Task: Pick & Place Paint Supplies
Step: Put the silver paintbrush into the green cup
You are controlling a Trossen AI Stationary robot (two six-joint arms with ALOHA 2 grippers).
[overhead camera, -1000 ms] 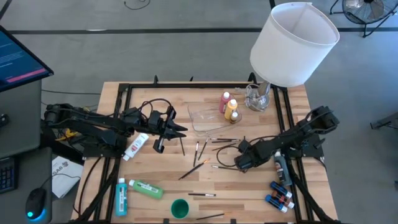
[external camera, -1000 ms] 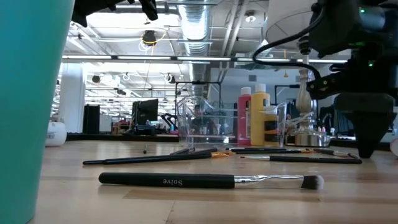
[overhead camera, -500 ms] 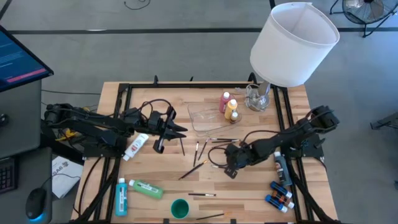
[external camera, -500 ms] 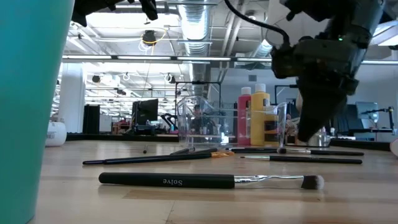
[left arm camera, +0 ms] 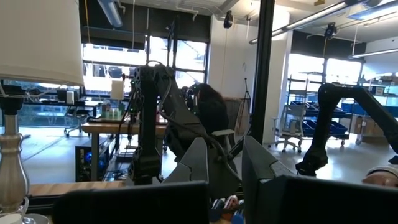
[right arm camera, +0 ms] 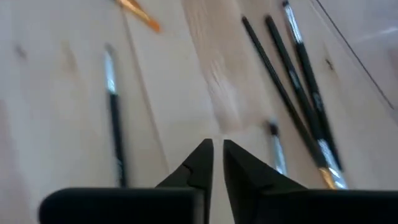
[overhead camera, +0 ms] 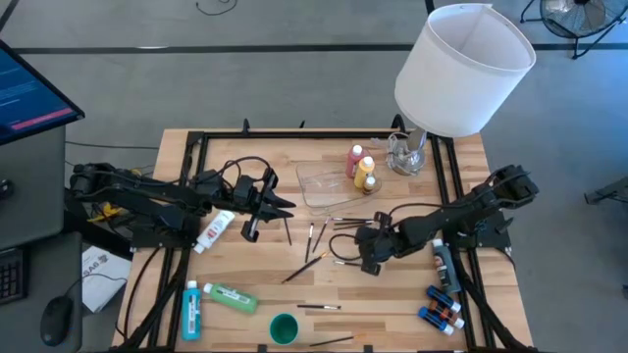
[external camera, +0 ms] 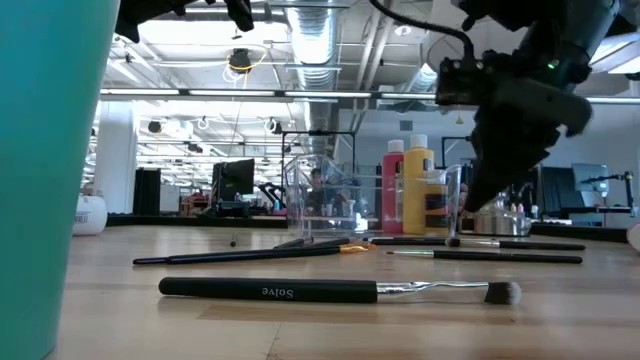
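Observation:
Thin dark-handled brushes (overhead camera: 339, 224) lie scattered on the wooden table, and a large one (external camera: 330, 291) lies nearest in the low view. My right gripper (overhead camera: 368, 250) hovers shut just above the table among them; its wrist view shows brushes (right arm camera: 298, 81) on either side of the fingertips (right arm camera: 216, 149), none between them. A pink bottle (overhead camera: 354, 160) and a yellow bottle (overhead camera: 365, 175) stand in the clear tray (overhead camera: 329, 186). A green bottle (overhead camera: 231, 297) and a blue one (overhead camera: 190, 309) lie near the left corner. My left gripper (overhead camera: 283, 206) waits open, raised left of the tray.
A teal cup (overhead camera: 284, 328) stands at the near edge. Several tiny bottles (overhead camera: 442, 309) lie at the near right. A white tube (overhead camera: 214, 230) lies under the left arm. The big white lampshade (overhead camera: 461, 69) overhangs the far right corner above a glass base (overhead camera: 407, 152).
My right gripper has moved toward the table's left, over the brushes, then risen a little off the table. The brushes and bottles lie as before.

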